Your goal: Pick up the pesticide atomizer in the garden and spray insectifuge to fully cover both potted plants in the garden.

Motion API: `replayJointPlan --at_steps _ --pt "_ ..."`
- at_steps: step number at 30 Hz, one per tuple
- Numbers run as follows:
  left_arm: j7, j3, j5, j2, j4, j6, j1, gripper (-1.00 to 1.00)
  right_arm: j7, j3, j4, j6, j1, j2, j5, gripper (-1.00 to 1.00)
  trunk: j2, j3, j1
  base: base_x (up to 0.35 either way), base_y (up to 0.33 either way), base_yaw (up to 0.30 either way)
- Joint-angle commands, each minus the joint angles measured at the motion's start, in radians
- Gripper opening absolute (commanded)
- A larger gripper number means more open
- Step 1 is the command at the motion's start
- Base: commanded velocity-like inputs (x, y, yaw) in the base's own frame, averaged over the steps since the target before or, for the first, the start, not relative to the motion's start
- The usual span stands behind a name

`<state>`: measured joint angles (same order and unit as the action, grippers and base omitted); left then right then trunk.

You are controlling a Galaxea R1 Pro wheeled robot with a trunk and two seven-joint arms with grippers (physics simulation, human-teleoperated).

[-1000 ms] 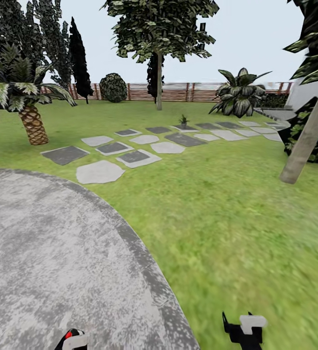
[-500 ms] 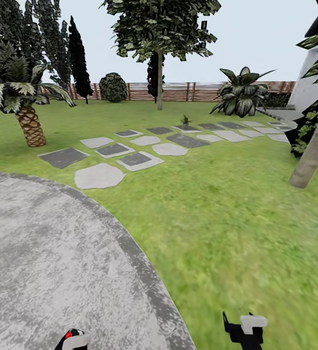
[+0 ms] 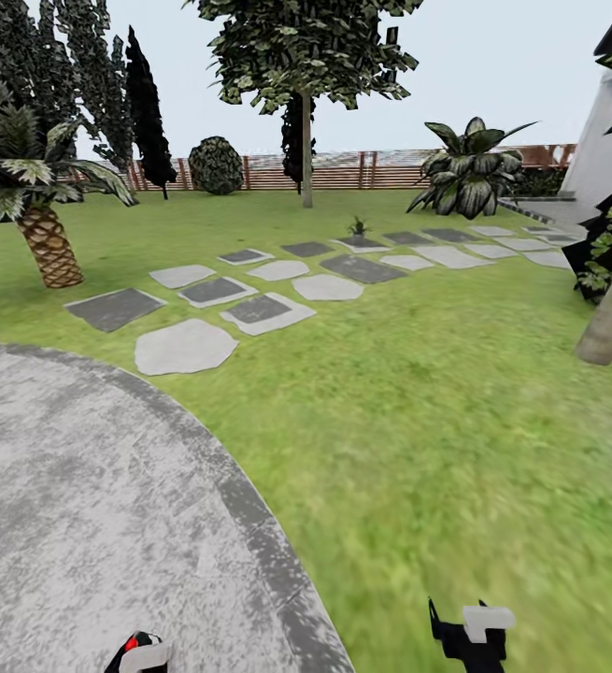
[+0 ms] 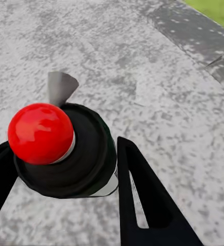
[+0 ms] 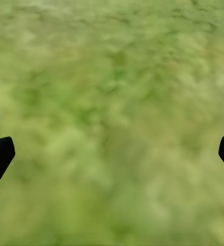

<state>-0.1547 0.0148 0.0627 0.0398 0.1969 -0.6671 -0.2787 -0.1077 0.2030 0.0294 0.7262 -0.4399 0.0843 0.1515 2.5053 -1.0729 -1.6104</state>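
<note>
left wrist view: left tool clamps pesticide atomizer upright, carried for spraying | right tool spread wide, empty over lawn | potted plant well ahead on stepping stones

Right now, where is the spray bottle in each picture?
Head view: the pesticide atomizer is at the bottom edge, left of middle, over the grey patio.
Left wrist view: middle-left, red knob up, clamped in the left gripper.
Right wrist view: blurry lawn beneath the open right gripper.
Shared landmark: the lawn.
</note>
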Motion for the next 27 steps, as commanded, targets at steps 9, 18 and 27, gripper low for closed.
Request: replayJointPlan --at_steps 9,18,27 --pt "0.001 0.002 0.006 -0.001 -0.001 -0.003 -0.001 -1.0 -0.003 0.01 0.0 0.002 0.0 0.0 0.007 1.0 0.0 -0.001 0.0 0.337 0.099 0.0" --pt "0.001 0.002 0.006 -0.001 -0.001 -0.003 -0.001 -1.0 -0.003 0.01 0.0 0.001 0.0 0.0 0.005 1.0 0.0 -0.001 0.0 0.336 0.023 0.0" --pt "0.001 0.002 0.006 -0.001 -0.001 -0.003 -0.001 -1.0 -0.003 0.01 0.0 0.001 0.0 0.0 0.005 1.0 0.0 -0.001 0.0 0.337 0.0 0.0"
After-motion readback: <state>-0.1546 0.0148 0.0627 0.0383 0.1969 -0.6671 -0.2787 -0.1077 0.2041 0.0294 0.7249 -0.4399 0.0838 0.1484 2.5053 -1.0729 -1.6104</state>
